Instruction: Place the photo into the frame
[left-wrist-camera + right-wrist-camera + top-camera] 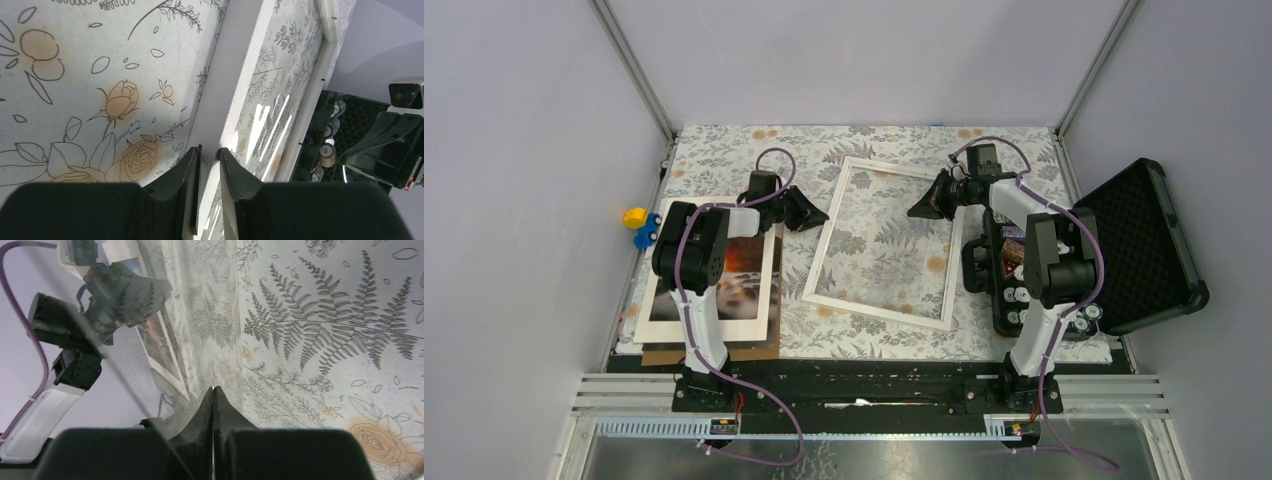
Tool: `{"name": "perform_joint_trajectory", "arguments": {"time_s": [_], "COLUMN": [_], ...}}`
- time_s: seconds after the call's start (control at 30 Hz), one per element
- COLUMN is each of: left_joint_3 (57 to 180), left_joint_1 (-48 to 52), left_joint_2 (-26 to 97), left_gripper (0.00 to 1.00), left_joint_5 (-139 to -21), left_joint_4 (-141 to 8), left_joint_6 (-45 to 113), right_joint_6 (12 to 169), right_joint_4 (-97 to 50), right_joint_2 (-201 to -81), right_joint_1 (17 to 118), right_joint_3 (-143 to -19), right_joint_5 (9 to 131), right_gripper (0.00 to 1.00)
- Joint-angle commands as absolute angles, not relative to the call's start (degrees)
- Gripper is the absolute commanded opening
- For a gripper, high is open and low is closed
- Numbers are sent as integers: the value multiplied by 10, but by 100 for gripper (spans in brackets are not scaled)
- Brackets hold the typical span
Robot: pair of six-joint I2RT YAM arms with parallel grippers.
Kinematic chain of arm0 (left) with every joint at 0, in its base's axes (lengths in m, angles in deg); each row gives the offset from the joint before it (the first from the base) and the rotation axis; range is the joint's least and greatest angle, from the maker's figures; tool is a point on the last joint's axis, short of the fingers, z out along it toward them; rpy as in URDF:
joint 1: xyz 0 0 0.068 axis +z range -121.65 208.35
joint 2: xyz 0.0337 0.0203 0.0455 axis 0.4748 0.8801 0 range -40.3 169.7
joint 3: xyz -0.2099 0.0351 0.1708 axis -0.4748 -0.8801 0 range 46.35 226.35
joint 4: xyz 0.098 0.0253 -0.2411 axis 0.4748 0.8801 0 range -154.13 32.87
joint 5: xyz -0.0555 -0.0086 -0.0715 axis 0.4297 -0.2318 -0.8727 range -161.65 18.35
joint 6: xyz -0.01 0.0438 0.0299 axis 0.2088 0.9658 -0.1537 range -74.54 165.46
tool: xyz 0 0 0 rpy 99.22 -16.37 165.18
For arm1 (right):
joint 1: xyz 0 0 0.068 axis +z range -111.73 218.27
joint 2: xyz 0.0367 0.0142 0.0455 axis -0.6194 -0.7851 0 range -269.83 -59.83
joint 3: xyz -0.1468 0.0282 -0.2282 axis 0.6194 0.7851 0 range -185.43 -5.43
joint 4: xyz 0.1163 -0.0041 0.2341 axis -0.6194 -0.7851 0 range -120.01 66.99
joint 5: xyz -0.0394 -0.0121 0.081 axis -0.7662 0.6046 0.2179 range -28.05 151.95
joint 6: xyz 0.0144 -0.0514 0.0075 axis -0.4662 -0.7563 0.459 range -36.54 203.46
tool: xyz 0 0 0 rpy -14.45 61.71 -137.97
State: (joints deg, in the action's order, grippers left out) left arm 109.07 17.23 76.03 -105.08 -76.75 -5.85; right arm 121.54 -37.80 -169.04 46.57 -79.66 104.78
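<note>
While left pincer (210, 150) grips the frame's (820, 255) left rail, right pincer (213, 390) sits closed. Just left lies the photo (746, 285).

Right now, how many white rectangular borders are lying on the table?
2. The frame lies in the middle. The white mat lies at the left over the photo, partly hidden by the left arm. None else shows, though the arms may hide something.

The flower-printed surface (864, 140) before me carries the frame (879, 311) askew at its middle. A white mat (749, 327) with the photo (744, 275) lies over a brown board (754, 352) on my left, and an open black case (1144, 250) on my right.
</note>
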Motion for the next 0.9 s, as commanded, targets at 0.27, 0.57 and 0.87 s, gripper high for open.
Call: {"name": "perform_joint_trajectory", "arguments": {"time_s": [0.27, 0.57, 0.87], "left_joint_3": [1080, 1081, 1080], "left_joint_1": [166, 166, 166], "left_joint_2": [772, 771, 772], "left_gripper": [23, 23, 23], "left_joint_5": [-1044, -1045, -1045], "left_joint_4": [-768, -769, -769], "left_joint_6": [-56, -57, -58], "right_joint_6": [1237, 1227, 1195], "right_joint_4": [-388, -388, -413], "right_joint_2": [-1659, -1674, -1698], "right_joint_1": [454, 450, 452], "right_joint_3": [-817, -813, -824], "right_joint_5": [1141, 1151, 1126], "right_gripper": [0, 0, 0]}}
